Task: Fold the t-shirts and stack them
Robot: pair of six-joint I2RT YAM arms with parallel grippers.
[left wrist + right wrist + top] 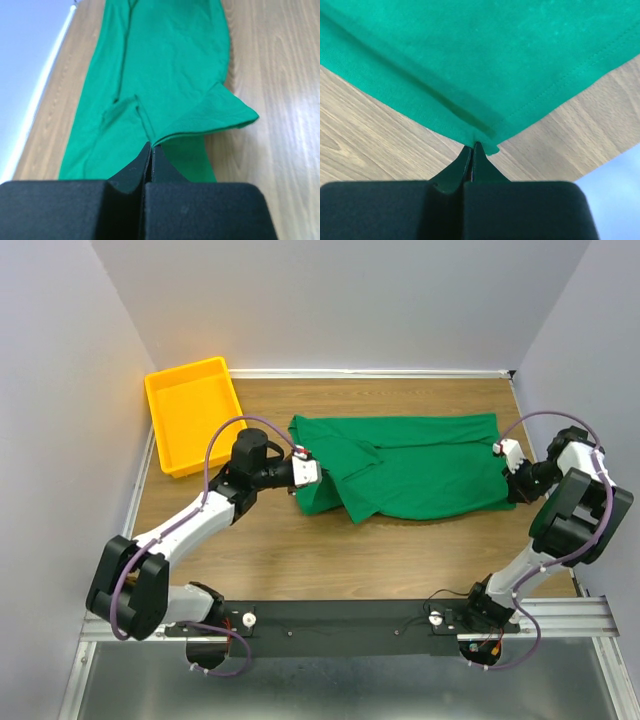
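1. The green t-shirt (420, 465) lies stretched out over the table (300, 560), its left end lifted, right of the yellow tray (190, 415).
2. The left gripper (151, 148) is clamped on its left edge, the right gripper (473, 148) on its right corner.
3. Both bites look shallow, so a hard pull could slip the cloth free.

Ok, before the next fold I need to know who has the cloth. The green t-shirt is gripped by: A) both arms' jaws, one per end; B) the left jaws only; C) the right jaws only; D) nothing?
A: both wrist views show shut jaws pinching the edge of the green t-shirt, the left arm's at its left end, the right arm's at its right.
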